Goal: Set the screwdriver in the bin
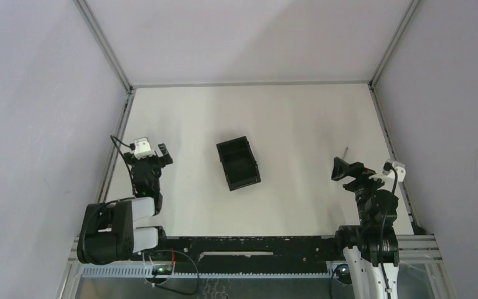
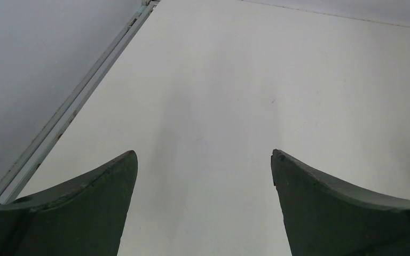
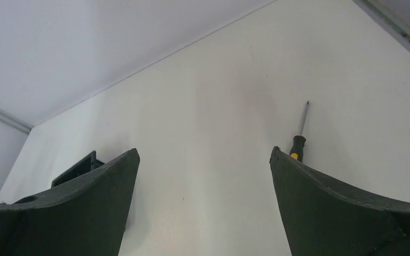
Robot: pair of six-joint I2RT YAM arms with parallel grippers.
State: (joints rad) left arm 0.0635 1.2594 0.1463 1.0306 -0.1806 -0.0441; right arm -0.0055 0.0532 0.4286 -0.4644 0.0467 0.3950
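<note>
A: What takes up most of the view?
B: A white table (image 1: 286, 118), closed in by pale walls. The two arms sit at its near edge. The left arm (image 1: 121, 227) is folded low by the left rail, and the right arm (image 1: 373, 208) stands by the right rail.
A: And the bin?
B: The black bin (image 1: 238, 165) sits around the middle of the table, between the arms and well apart from both, turned a little askew. From the right wrist, only a corner of it shows past one finger.
A: The grippers?
B: The left gripper (image 2: 204, 154) has its fingers spread wide over bare table, with nothing between them. The right gripper (image 3: 203, 152) is spread just as wide and grips nothing either.
A: Where's the screwdriver?
B: The screwdriver (image 3: 301, 130) lies flat on the table near the right rail, well apart from the bin and just beyond the right gripper. Its thin shaft points away from the arm. The black and yellow handle is partly hidden behind one finger, so I can't tell whether they touch.
</note>
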